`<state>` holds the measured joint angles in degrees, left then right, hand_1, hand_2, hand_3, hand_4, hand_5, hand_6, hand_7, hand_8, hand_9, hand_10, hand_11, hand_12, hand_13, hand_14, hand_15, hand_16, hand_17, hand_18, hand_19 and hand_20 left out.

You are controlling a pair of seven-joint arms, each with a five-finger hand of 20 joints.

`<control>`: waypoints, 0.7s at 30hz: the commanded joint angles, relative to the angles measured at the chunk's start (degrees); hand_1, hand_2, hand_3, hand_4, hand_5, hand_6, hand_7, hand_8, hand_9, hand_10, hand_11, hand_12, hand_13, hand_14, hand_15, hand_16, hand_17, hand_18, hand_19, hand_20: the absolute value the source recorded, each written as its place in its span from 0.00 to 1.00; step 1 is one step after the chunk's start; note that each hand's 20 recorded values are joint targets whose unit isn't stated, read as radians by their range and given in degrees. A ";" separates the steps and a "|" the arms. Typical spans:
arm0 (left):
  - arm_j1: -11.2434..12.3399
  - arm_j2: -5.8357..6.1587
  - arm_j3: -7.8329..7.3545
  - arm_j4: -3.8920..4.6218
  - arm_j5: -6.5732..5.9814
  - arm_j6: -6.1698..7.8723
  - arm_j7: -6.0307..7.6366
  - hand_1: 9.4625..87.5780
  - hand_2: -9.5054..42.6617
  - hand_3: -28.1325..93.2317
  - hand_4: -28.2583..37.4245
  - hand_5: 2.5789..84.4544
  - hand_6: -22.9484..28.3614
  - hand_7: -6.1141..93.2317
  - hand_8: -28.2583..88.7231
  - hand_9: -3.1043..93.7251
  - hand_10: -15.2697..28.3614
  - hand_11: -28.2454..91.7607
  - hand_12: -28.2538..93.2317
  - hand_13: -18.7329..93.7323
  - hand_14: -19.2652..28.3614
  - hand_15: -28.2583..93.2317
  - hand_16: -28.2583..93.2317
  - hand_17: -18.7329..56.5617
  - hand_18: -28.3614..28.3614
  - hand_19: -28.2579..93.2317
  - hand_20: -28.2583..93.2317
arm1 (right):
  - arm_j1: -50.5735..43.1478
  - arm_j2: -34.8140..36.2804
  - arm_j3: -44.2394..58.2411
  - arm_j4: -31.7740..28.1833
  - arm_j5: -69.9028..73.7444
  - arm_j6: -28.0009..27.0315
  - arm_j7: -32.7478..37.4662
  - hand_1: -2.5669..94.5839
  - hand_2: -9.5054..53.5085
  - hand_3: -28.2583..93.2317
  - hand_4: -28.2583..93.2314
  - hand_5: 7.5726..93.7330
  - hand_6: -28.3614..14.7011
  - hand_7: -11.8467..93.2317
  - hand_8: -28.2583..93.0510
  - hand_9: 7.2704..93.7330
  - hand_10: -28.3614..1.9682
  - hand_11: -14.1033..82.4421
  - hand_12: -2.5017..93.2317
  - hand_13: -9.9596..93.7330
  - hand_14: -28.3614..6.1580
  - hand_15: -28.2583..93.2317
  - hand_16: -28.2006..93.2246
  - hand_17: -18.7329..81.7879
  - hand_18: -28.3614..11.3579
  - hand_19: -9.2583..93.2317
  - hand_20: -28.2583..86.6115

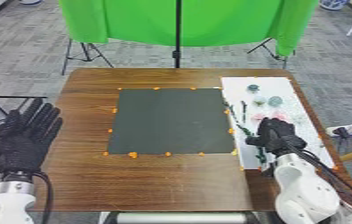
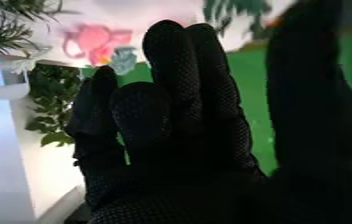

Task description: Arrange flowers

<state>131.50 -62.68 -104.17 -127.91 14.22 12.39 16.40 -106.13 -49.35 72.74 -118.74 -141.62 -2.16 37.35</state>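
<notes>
Right hand (image 1: 279, 136): posing part open over white board (image 1: 245, 86) | pink flower (image 2: 92, 41): lying at its 12 o'clock | left hand (image 1: 21, 142): posing wide at dark mat's (image 1: 170, 121) 9 o'clock

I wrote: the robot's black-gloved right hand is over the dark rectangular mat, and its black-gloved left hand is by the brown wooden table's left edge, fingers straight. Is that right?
No: in the head view, the right hand is over the white rectangular board, not the dark mat. The left hand is by the left edge of the table, fingers straight.
</notes>
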 commanded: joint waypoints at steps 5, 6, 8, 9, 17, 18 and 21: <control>2.74 -2.79 -1.48 -0.18 -0.75 -0.34 0.88 0.20 0.56 0.84 0.00 0.50 0.61 0.13 0.18 0.40 0.66 0.35 0.30 0.40 0.64 0.39 0.19 0.21 0.68 0.40 0.33 | 1.71 -2.46 -3.81 2.28 -1.74 -1.91 3.00 0.98 0.00 0.03 0.35 0.79 0.61 0.45 0.29 0.77 0.51 0.58 0.52 0.72 0.43 0.89 0.54 0.49 0.07 0.91 0.62; 2.83 -2.83 -1.45 -0.20 -0.70 -0.42 0.88 0.20 0.56 0.84 0.00 0.50 0.61 0.13 0.18 0.40 0.66 0.35 0.30 0.40 0.64 0.40 0.19 0.21 0.68 0.40 0.33 | 1.52 -2.41 -3.90 2.15 -1.48 -1.30 2.85 0.99 0.00 0.02 0.37 0.79 0.62 0.46 0.30 0.78 0.51 0.58 0.53 0.72 0.43 0.89 0.54 0.49 0.07 0.91 0.62; 2.84 -2.90 -1.36 -0.11 -0.91 -0.31 0.75 0.20 0.56 0.84 0.00 0.50 0.61 0.13 0.18 0.40 0.66 0.35 0.30 0.40 0.65 0.40 0.19 0.21 0.68 0.40 0.33 | 1.37 -2.37 -3.95 1.99 -1.13 -0.38 2.50 1.00 0.00 0.00 0.46 0.80 0.63 0.52 0.35 0.80 0.53 0.54 0.57 0.73 0.44 0.89 0.54 0.51 0.08 0.92 0.62; 2.92 -2.96 -1.32 -0.07 -1.05 -0.32 0.73 0.20 0.56 0.84 0.00 0.50 0.61 0.13 0.18 0.40 0.66 0.35 0.30 0.40 0.66 0.40 0.19 0.21 0.68 0.40 0.33 | 1.47 -2.28 -3.83 1.73 -0.16 -0.16 2.61 1.00 0.00 0.00 0.48 0.80 0.64 0.53 0.36 0.82 0.53 0.52 0.60 0.74 0.44 0.89 0.54 0.51 0.08 0.92 0.62; 3.30 -2.70 -1.35 0.08 -2.19 -0.42 0.70 0.19 0.55 0.85 0.00 0.50 0.61 0.13 0.18 0.40 0.66 0.35 0.31 0.40 0.67 0.41 0.20 0.21 0.69 0.40 0.34 | 0.33 -1.28 -0.23 -3.92 9.39 9.60 4.59 0.98 0.00 0.00 0.62 0.79 0.62 0.54 0.39 0.83 0.53 0.51 0.60 0.75 0.43 0.88 0.53 0.52 0.07 0.92 0.62; 3.39 -2.68 -1.47 0.08 -2.33 -0.45 0.63 0.19 0.54 0.84 0.00 0.50 0.61 0.13 0.18 0.40 0.66 0.35 0.31 0.40 0.67 0.41 0.20 0.21 0.69 0.40 0.34 | 0.37 -1.08 0.22 -4.80 10.29 10.69 4.84 0.98 0.00 0.00 0.64 0.79 0.62 0.54 0.39 0.83 0.53 0.51 0.59 0.75 0.44 0.88 0.53 0.53 0.07 0.92 0.62; 3.64 -2.52 -1.65 0.09 -2.93 -0.64 0.73 0.19 0.54 0.85 0.00 0.50 0.61 0.13 0.18 0.40 0.66 0.35 0.31 0.40 0.67 0.41 0.20 0.21 0.69 0.40 0.34 | 0.67 -0.87 1.58 -6.88 12.09 12.69 5.52 0.97 0.00 0.00 0.67 0.79 0.61 0.54 0.39 0.84 0.53 0.50 0.59 0.76 0.45 0.87 0.52 0.53 0.06 0.92 0.62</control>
<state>133.93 -65.04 -105.48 -127.98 12.63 12.34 17.28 -105.61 -51.36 71.20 -120.24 -132.07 6.73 40.96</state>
